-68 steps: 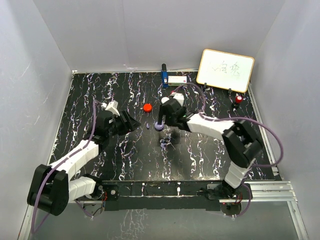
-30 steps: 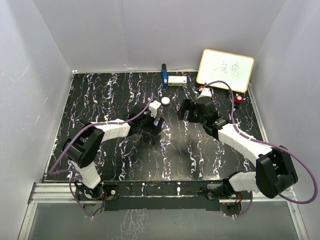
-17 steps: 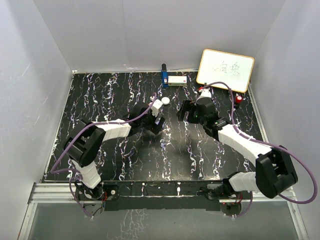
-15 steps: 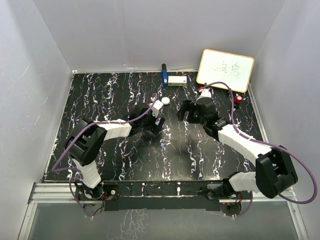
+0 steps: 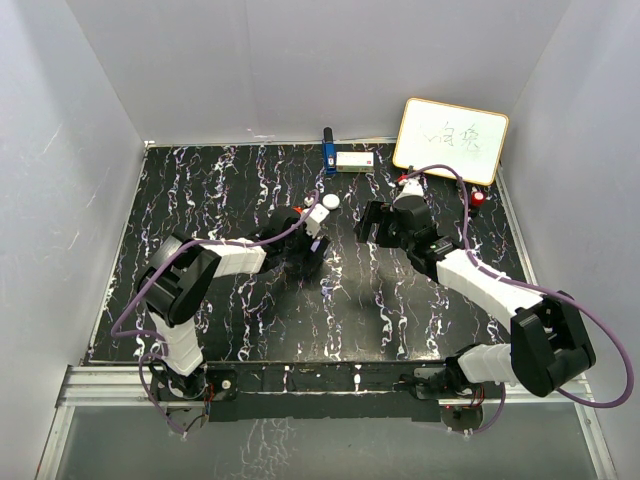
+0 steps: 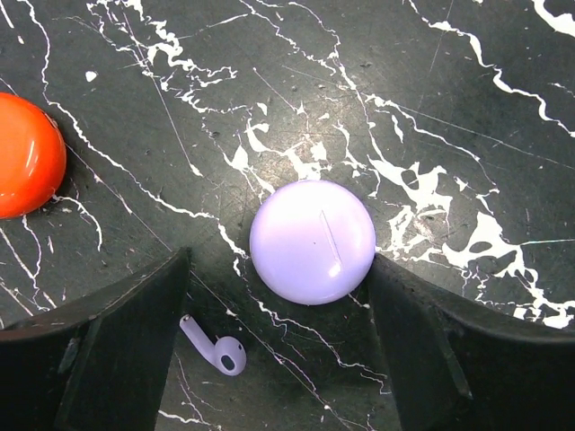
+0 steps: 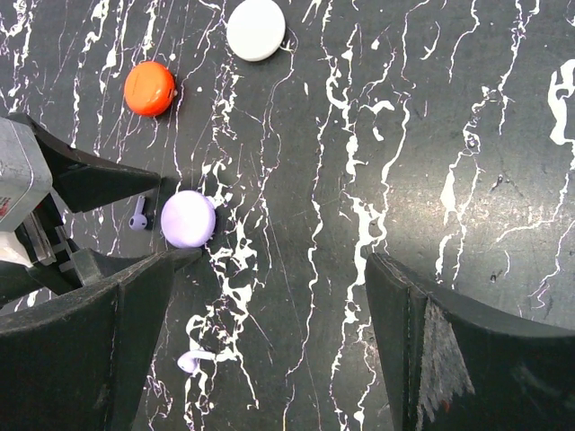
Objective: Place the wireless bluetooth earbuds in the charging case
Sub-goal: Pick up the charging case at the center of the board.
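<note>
Our left gripper [image 6: 278, 258] gapes around a lilac pod [image 6: 313, 241] and stemmed lilac earbud [image 6: 216, 346]; right gripper [image 7: 271, 260] spread wide; whiteboard [image 5: 450, 140] scrawl unreadable.

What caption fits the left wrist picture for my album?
Left tool straddling a round lilac pod, tiny lilac earbud beside it, orange pod nearby.

The left arm [image 5: 225, 258] reaches low and forward, its left gripper [image 6: 278, 260] set down astride the lilac charging case [image 6: 313, 241], jaws apart, one finger [image 6: 449, 341] at the case's edge and the other standing off. The right arm [image 5: 470, 278] stretches toward the same case, with the right gripper [image 7: 269, 260] hovering above and beside it, jaws spread wide.
</note>
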### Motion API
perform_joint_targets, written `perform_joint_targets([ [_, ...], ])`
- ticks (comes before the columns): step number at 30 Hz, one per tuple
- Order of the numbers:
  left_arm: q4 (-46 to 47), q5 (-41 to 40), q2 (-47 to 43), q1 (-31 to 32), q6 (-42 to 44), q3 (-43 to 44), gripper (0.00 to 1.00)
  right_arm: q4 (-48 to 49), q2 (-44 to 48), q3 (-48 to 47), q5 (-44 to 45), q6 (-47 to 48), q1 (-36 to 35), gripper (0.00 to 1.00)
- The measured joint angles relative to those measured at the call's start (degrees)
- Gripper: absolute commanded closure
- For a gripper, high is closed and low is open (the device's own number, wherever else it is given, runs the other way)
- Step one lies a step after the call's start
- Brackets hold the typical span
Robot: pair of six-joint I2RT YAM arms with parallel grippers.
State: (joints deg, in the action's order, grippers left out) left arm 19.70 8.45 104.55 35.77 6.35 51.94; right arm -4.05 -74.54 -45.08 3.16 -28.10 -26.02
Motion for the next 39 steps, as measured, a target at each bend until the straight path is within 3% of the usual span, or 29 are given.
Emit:
perform_joint_targets([
  [12, 1.11, 0.42, 0.48, 0.09, 0.13, 0.04, 0.3, 0.04, 0.04, 1.77, -0.31, 0.0, 0.37, 0.14],
  [24, 3.43, 1.33, 1.44, 0.11, 0.48, 0.04, 0.52, 0.15, 0.04, 1.79, -1.25, -0.04, 0.66, 0.14],
  [28, 3.52, 1.53, 1.51, 0.15, 0.35, 0.04, 0.62, 0.44, -0.09, 1.79, -1.88, -0.09, 0.66, 0.15],
  [33, 3.58, 1.9, 0.83, 0.33, -0.26, -0.5, 0.81, 2.03, -1.07, 1.95, -4.35, -0.72, 0.74, 0.19],
  [39, 3.17, 5.11, -6.97, 2.25, -3.13, -4.7, 1.0, 5.49, -1.75, 3.87, -10.58, -2.56, 1.11, 0.26],
])
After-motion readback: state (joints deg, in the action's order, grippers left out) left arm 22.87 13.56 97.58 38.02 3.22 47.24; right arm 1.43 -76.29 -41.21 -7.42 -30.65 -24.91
